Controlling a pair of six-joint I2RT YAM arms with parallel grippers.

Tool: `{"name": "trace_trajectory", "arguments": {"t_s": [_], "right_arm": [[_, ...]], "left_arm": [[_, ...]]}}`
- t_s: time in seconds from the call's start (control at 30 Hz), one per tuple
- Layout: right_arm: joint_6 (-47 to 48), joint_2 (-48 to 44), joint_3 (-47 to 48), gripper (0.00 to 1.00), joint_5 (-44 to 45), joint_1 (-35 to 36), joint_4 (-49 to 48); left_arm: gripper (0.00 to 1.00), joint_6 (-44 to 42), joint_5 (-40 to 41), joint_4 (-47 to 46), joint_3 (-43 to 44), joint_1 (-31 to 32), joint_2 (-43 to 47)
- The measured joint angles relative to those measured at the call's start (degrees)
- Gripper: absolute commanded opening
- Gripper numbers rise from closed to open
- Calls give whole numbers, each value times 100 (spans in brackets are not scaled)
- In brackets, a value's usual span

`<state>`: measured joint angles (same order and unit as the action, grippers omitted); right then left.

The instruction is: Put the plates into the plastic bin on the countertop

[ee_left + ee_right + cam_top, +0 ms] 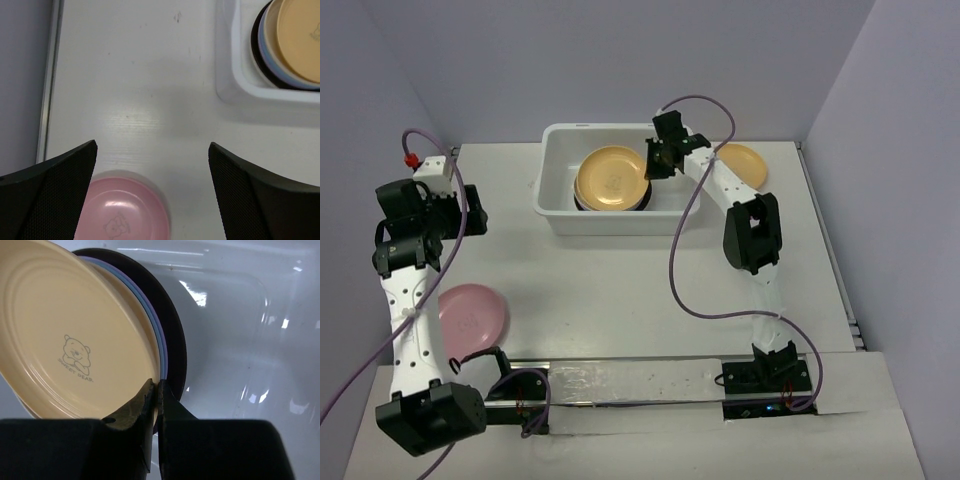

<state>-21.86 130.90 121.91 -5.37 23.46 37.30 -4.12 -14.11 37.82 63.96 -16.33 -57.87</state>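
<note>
Both jaws of the right gripper (156,387) pinch the yellow plate (75,330) by its rim inside the bin (240,340). The left gripper (152,155) gapes wide, empty, near the pink plate (122,215).

Top view: illumination is bright, even and diffuse, from overhead. Shadows are soft; a faint one borders the bin (610,222) at 6 o'clock.

Left wrist view: the left fingers (50,200), at 7 and 5 o'clock, are dark and out of focus. A broad soft shadow crosses the countertop (140,75) at centre. The pink plate (125,215) carries a small highlight.

Right wrist view: white glare streaks mark the bin wall from 12 to 3 o'clock. The yellow plate (75,335) is sharp, its print legible. The right fingers (132,412), at 6 o'clock, are underexposed, near black.
</note>
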Motion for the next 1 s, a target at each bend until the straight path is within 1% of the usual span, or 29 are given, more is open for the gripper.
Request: {"name": "trace_trajectory", "arguments": {"t_s": [0.03, 0.07, 0.17, 0.2, 0.27, 0.37, 0.43, 0.5, 0.6, 0.63, 0.67, 0.8, 0.87, 1.0], "right_arm": [[-17, 50, 0, 48, -15, 24, -5], [-26, 92, 0, 58, -31, 48, -7], [-92, 143, 0, 80, -71, 95, -10], [-88, 143, 0, 83, -78, 106, -19], [-101, 143, 0, 86, -87, 123, -49], [-84, 142, 0, 88, -96, 130, -49], [-64, 110, 0, 89, -114, 127, -46], [-26, 24, 0, 91, -151, 118, -32], [65, -214, 0, 94, -261, 84, -11], [90, -331, 0, 95, -320, 59, -4], [121, -454, 0, 100, -382, 31, 2], [359, -1153, 9, 100, -718, -222, 25], [508, -1524, 69, 100, -893, -427, 52], [785, -2131, 279, 100, -1151, -887, 93]], "left_arm": [[98, -126, -49, 97, 0, -59, -54], [97, -277, -114, 191, 0, -113, -113], [95, -909, -471, 527, 26, -264, -347], [94, -1193, -636, 701, 64, -306, -464], [90, -1933, -1052, 1221, 263, -437, -876], [84, -3115, -1478, 2036, 654, -692, -1673], [83, -4054, -1616, 2657, 1011, -839, -2286], [83, -4870, -1614, 3055, 1369, -946, -2833], [82, -5939, -1481, 3334, 1745, -1062, -3399], [82, -6231, -1408, 3400, 1817, -1084, -3498], [82, -6524, -1332, 3471, 1889, -1106, -3594], [83, -7569, -1053, 3671, 2163, -1175, -4042], [83, -8016, -919, 3679, 2136, -1191, -4275], [83, -8657, -704, 3715, 1779, -1201, -4506]]}}
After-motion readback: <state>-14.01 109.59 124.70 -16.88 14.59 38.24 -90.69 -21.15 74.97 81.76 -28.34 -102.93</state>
